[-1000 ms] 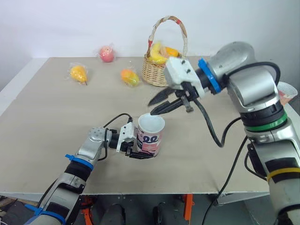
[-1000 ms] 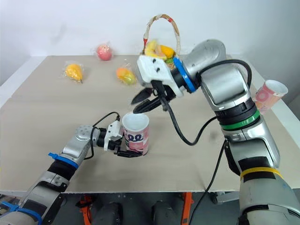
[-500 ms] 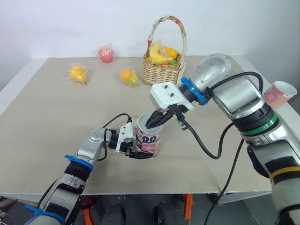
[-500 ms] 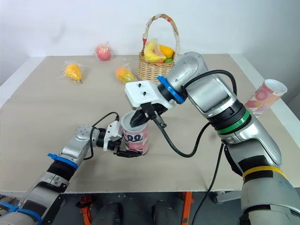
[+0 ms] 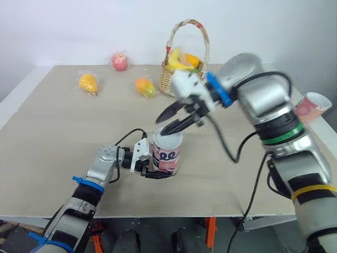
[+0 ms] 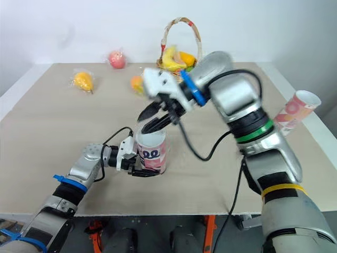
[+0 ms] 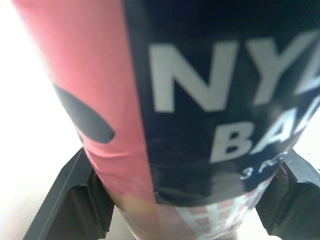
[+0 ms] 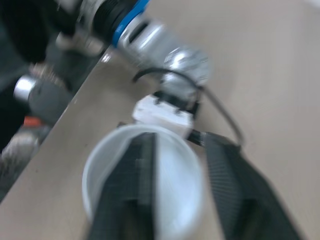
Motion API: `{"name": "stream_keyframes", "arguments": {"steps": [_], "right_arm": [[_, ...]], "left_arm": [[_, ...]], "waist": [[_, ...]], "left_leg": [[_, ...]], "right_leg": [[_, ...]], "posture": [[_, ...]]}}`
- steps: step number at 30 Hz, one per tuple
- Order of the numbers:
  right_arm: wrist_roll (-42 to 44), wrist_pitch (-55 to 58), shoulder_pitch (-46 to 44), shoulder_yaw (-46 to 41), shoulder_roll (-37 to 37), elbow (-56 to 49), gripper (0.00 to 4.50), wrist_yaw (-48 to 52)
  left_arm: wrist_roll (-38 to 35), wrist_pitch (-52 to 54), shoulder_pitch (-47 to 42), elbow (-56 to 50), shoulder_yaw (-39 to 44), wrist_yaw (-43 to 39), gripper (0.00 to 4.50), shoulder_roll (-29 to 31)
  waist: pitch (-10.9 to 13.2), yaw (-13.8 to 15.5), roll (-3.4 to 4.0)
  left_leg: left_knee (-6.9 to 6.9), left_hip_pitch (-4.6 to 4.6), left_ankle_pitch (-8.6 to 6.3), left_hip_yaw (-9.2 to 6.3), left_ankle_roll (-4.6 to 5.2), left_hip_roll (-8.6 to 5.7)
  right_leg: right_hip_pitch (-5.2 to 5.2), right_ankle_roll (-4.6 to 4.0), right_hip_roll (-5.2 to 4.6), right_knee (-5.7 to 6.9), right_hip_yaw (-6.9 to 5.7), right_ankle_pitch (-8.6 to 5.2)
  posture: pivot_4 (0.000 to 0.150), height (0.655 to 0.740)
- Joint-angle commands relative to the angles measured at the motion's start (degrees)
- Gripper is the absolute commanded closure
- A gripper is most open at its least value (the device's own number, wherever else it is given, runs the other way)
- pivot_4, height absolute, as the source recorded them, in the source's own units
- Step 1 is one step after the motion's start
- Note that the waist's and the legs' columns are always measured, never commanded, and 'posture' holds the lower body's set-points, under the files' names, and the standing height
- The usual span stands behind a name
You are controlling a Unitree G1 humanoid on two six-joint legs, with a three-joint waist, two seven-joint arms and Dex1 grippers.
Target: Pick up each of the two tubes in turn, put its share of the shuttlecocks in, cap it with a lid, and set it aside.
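Observation:
A pink, black and white tube (image 5: 167, 156) stands upright on the table, its white mouth open. My left gripper (image 5: 154, 169) is shut on its lower part; in the left wrist view its fingers (image 7: 75, 197) press both sides of the tube (image 7: 200, 100). Just above the mouth hovers my right gripper (image 5: 171, 120), slightly open and holding nothing. In the right wrist view one of its fingers (image 8: 135, 185) hangs over the tube's mouth (image 8: 172, 192). A second pink tube (image 5: 311, 107) stands at the table's right edge.
A wicker basket (image 5: 165, 83) of fruit stands at the back, partly behind my right arm. Wrapped fruits lie at the back left: a red apple (image 5: 119, 60), a yellow one (image 5: 88, 83) and an orange one (image 5: 146, 87).
My right gripper went down into the tube's mouth half a second ago and has now risen out of it, slightly open. The left gripper and tube have stayed put.

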Motion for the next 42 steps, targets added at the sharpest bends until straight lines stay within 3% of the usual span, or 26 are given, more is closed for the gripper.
{"name": "stream_keyframes", "arguments": {"steps": [1,3,4,11,12,14,18,22,30,38,42], "right_arm": [[4.6,4.1,3.1,-5.8,-7.4,-5.5,1.31,2.2],[6.9,8.0,5.3,-7.8,-10.7,-8.0,0.23,2.2],[7.8,9.2,6.8,-9.0,-12.0,-9.5,0.10,1.7],[7.4,8.8,27.6,-17.6,-18.1,-20.0,0.10,-9.1],[7.9,9.4,29.8,-18.7,-17.8,-21.3,0.00,-10.8],[8.1,10.3,34.2,-20.1,-16.6,-23.6,0.00,-14.9],[6.9,8.1,42.9,-21.2,-12.6,-26.8,0.00,-22.5],[4.6,5.7,47.2,-18.3,-13.5,-27.9,0.00,-22.7],[8.6,9.7,47.1,-15.6,-10.6,-29.2,0.00,-22.6],[7.9,10.3,44.2,-12.9,-5.2,-26.7,0.00,-25.4],[6.5,6.3,43.8,-10.4,-2.7,-25.6,0.00,-24.7]], "left_arm": [[1.1,0.7,1.9,1.4,-0.5,0.4,1.29,1.0],[1.1,0.5,1.9,1.5,-0.5,0.4,1.29,0.9],[1.0,0.4,1.9,1.4,-0.5,0.4,1.29,0.8],[1.9,-4.0,1.2,3.0,-0.7,2.7,1.29,-1.3],[1.6,-4.5,1.0,3.3,-0.3,2.9,0.60,-1.6],[0.3,-4.8,0.7,3.5,0.7,2.7,0.07,-2.3],[-0.7,-8.0,-0.3,3.6,2.7,3.3,0.07,-2.8],[-2.4,-7.9,0.6,0.9,4.2,2.1,0.07,-0.7],[-4.9,-1.0,8.1,-10.3,4.5,-4.3,0.07,10.8],[-7.4,1.4,14.3,-17.2,11.3,-3.2,0.07,20.9],[-14.3,7.8,17.3,-24.8,18.7,-1.7,0.07,25.6]], "waist": [[0.0,0.2,-0.01],[0.0,0.2,0.03],[0.0,0.1,0.04],[0.1,0.5,0.03],[0.1,0.6,0.07],[0.2,0.6,0.21],[0.3,0.6,0.16],[0.4,0.5,0.21],[0.6,-0.2,0.19],[0.8,-0.2,0.04],[0.9,-0.2,-0.03]], "left_leg": [[-0.01,-0.07,-0.07,-0.03,-0.10,-0.04],[-0.03,-0.13,-0.24,0.08,-0.09,-0.08],[-0.03,-0.14,-0.26,0.08,-0.08,-0.09],[-0.01,-0.30,-0.31,0.06,-0.03,-0.14],[-0.01,-0.32,-0.31,0.09,-0.03,-0.17],[0.07,-0.40,-0.28,0.17,-0.08,-0.20],[0.14,-0.43,-0.24,0.18,-0.12,-0.19],[0.15,-0.76,-0.23,0.22,-0.14,-0.20],[0.03,-0.80,-0.24,0.16,-0.14,-0.11],[0.09,-0.80,-0.23,0.13,-0.16,-0.07],[0.05,-0.81,-0.23,0.13,-0.17,-0.04]], "right_leg": [[-0.04,-0.04,-0.02,-0.02,0.04,-0.06],[-0.11,-0.03,-0.04,-0.04,0.16,-0.18],[-0.12,-0.01,-0.03,-0.04,0.20,-0.21],[-0.21,0.51,-0.03,-0.11,0.22,-0.47],[-0.22,0.57,-0.05,-0.12,0.26,-0.43],[-0.32,0.69,-0.06,-0.11,0.39,-0.31],[-0.33,0.75,-0.03,-0.12,0.42,-0.24],[-0.64,0.76,-0.01,-0.12,0.46,-0.23],[-0.71,0.64,0.05,-0.10,0.43,-0.32],[-0.70,0.63,0.01,-0.10,0.34,-0.29],[-0.72,0.59,0.01,-0.10,0.32,-0.34]], "posture": [[0.150,0.7400],[0.150,0.7400],[0.150,0.7400],[0.150,0.7400],[0.150,0.7400],[0.150,0.7400],[0.150,0.7400],[0.150,0.7400],[0.150,0.7400],[0.150,0.7400],[0.150,0.7400]]}}
